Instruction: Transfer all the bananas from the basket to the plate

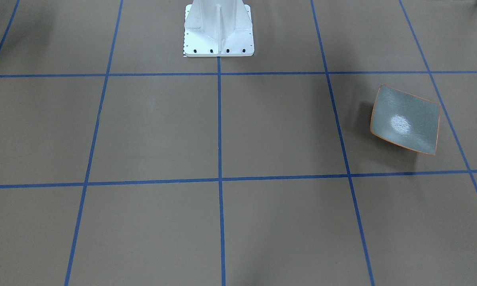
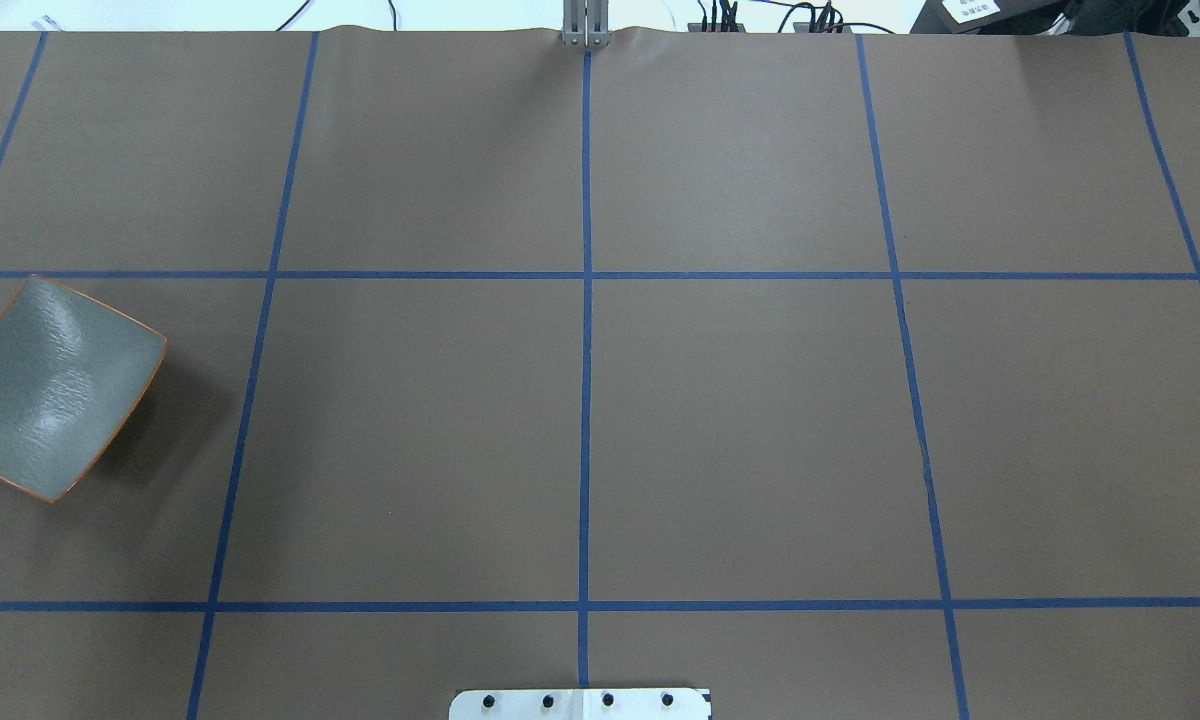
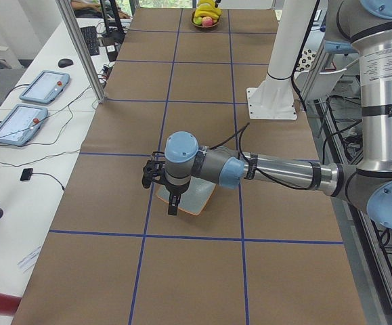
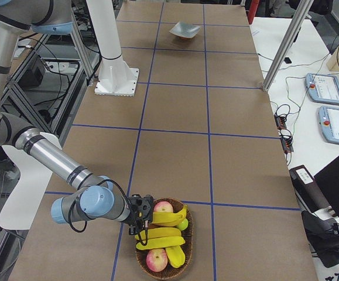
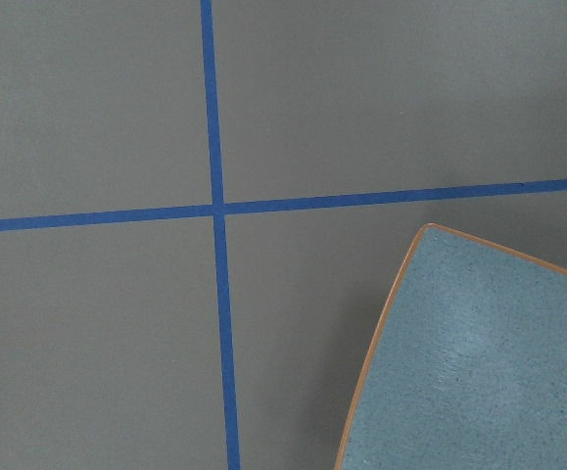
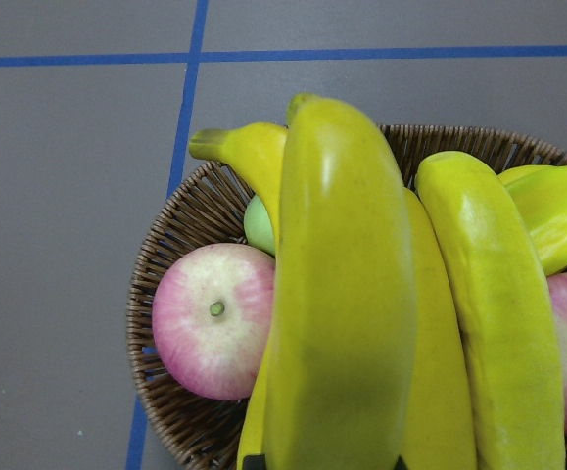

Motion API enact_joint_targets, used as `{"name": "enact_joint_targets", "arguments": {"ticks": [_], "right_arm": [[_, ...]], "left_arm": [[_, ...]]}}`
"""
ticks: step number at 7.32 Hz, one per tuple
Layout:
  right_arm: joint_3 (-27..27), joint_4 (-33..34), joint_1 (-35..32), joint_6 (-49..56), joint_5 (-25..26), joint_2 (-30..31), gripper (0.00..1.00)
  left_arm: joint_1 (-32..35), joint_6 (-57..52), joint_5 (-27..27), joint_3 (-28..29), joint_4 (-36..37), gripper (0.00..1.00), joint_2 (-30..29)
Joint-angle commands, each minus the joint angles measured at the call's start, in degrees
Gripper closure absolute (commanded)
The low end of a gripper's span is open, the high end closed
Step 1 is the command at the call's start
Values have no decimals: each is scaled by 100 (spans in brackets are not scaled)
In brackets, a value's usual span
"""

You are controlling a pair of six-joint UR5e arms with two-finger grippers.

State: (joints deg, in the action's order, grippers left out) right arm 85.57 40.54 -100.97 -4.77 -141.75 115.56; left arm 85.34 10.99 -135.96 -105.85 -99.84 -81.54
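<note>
Four bananas [image 6: 342,294] lie heaped in one round wicker basket [image 6: 180,255], along with two pink apples [image 6: 210,323] and one small green fruit [image 6: 259,227], which is mostly hidden. The right fingers [image 4: 141,215] are at the basket's rim. Only dark slivers of them flank the nearest banana, but they grip it. One grey plate [image 1: 405,119] sits at the far opposite end of the brown surface [image 2: 740,420]. The left fingers [image 3: 173,203] hang over the plate, and they are fully open.
</note>
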Motion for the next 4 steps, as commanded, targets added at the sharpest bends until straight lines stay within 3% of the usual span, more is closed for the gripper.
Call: {"name": "enact_joint_targets", "arguments": {"ticks": [1, 4], "right_arm": [[39, 120, -28, -59, -54, -200, 100], [74, 147, -19, -181, -596, -192, 100]], "left_arm": [[0, 0, -53, -76, -17, 0, -3], [-174, 691, -53, -76, -26, 0, -178]]}}
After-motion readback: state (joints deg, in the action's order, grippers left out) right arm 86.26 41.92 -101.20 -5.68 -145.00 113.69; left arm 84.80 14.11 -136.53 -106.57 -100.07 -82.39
